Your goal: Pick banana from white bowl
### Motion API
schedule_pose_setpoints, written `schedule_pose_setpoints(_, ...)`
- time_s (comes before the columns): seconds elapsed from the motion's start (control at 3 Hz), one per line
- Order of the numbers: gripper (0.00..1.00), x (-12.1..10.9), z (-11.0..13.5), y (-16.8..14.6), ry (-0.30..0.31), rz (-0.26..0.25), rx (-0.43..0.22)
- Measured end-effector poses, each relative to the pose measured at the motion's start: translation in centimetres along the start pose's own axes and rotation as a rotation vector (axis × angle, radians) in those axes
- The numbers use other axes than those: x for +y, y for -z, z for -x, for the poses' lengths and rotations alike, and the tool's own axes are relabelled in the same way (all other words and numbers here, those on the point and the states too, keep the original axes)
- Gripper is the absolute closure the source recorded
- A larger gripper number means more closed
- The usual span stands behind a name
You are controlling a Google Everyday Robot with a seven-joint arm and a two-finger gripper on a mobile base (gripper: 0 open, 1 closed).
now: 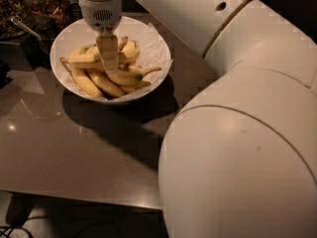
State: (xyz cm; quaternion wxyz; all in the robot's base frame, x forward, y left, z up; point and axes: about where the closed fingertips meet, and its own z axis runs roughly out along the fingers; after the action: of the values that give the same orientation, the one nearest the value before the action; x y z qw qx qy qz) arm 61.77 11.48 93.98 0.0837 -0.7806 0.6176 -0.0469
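**Gripper Down Among the Bananas in the White Bowl**

From my remote station I see the gripper (108,63) reaching straight down into the white bowl (60,39), which stands at the far left of a glossy brown table (74,148). Its round white housing, with a small grille, hangs above the bowl's far rim. Its tan lower part dips into the pile of fruit. It shows edge-on from here, so I cannot tell whether it is parted, together or clamped on anything.

The banana (81,58), long and nearly straight, lies crosswise on top of the heap in the bowl's far-left part. Its thin brownish stem points left toward the rim. The gripper's tan tip crosses the banana's right half, but I cannot tell whether the two touch. Shorter, more curved bananas (101,83) lie beneath and in front of it. One of them pokes its stem to the right, toward the crumpled white paper (148,43) that lines the bowl.

The robot's arm (237,133), white and bulky, fills the right side of the view, running from the near foreground up and back to the gripper. The bowl casts a dark shadow on the table on the near side. Behind the bowl, at upper left, sit dark containers (34,6) with brownish contents too dim for me to name.
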Motion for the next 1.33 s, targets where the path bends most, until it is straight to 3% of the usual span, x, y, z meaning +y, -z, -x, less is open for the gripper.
schedule_pose_setpoints(0.33,0.38,0.2,-0.4,-0.7,-0.006,0.021,0.008)
schedule_pose_setpoints(1.0,0.83,2.3,-1.0,-0.2,0.021,0.012,0.056)
schedule_pose_setpoints(1.33,1.0,0.9,0.0,-0.4,0.023,-0.039,0.021)
